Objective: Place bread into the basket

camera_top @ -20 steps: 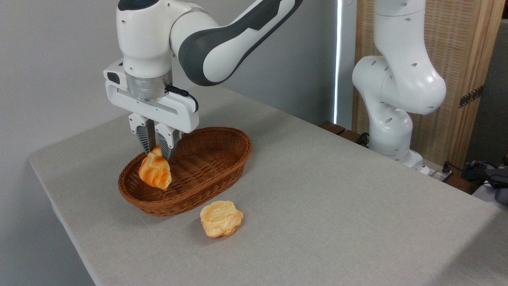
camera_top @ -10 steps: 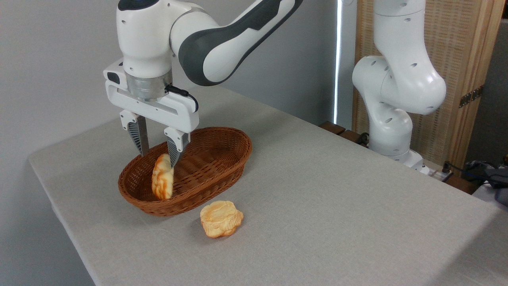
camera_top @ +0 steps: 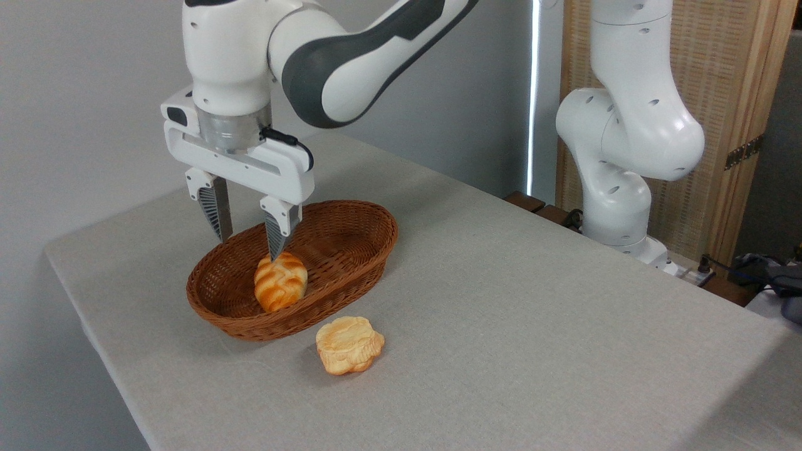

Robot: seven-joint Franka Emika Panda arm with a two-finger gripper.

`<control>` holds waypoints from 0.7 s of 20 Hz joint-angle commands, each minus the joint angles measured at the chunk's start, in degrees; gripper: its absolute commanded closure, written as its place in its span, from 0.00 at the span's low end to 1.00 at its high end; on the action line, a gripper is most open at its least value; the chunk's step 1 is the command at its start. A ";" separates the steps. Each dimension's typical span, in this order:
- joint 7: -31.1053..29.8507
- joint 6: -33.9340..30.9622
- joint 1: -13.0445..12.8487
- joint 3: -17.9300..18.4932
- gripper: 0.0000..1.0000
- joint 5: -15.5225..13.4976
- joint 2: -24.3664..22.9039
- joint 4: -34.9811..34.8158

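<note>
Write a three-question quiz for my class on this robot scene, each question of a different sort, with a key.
1. True or false: the gripper is clamped on the bread.
2. Where does the flower-shaped pastry lie? A) in the basket B) on the table in front of the basket C) between the fingers
3. Fill in: the bread lies inside the ____.

Key: 1 false, the jaws stand open above it; 2 B; 3 basket.

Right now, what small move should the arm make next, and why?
Probably lift straight up and away. The braided loaf already lies inside the wicker basket, and the gripper hangs open just above it, holding nothing.
</note>
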 commanded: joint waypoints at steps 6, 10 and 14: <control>11.12 -17.08 -0.29 5.96 0.00 12.67 -1.00 11.56; 27.37 -26.67 -0.38 10.80 0.00 12.84 -1.26 16.49; 36.37 -29.85 0.23 13.97 0.00 12.76 -4.24 16.93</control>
